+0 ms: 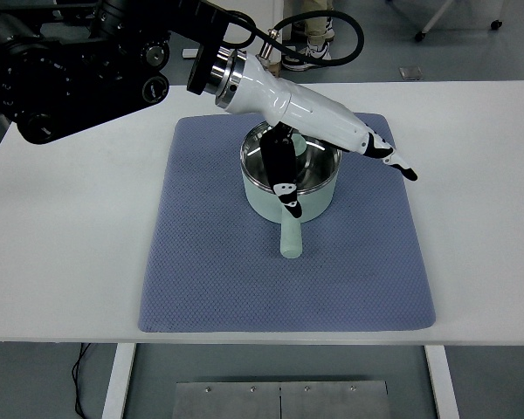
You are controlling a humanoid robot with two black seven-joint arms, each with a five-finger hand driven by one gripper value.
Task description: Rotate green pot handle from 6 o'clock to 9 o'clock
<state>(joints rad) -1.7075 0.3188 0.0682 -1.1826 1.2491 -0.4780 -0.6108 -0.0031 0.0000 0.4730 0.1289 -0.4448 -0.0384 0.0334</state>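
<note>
- The white table (61,262) carried a blue-grey textured mat (210,279), whose near part lay bare.
- On the mat's far half stood the pale green pot (266,199), its steel inside showing.
- The pot handle (290,240) pointed straight toward the near edge, at about 6 o'clock, its end resting over the mat.
- The left hand (332,131), white with black tips, reached in from the upper left on a black arm (79,70) and lay across the pot's far rim.
- Its fingers (393,159) stretched out nearly straight and close together, pointing right past the pot's rim and holding nothing.
- The thumb (285,183) hung down apart from them, its tip at the near rim just above the handle's root; whether it touched the rim could not be told.
- Beyond the table, a person's shoes (313,48) stood on the floor.
</note>
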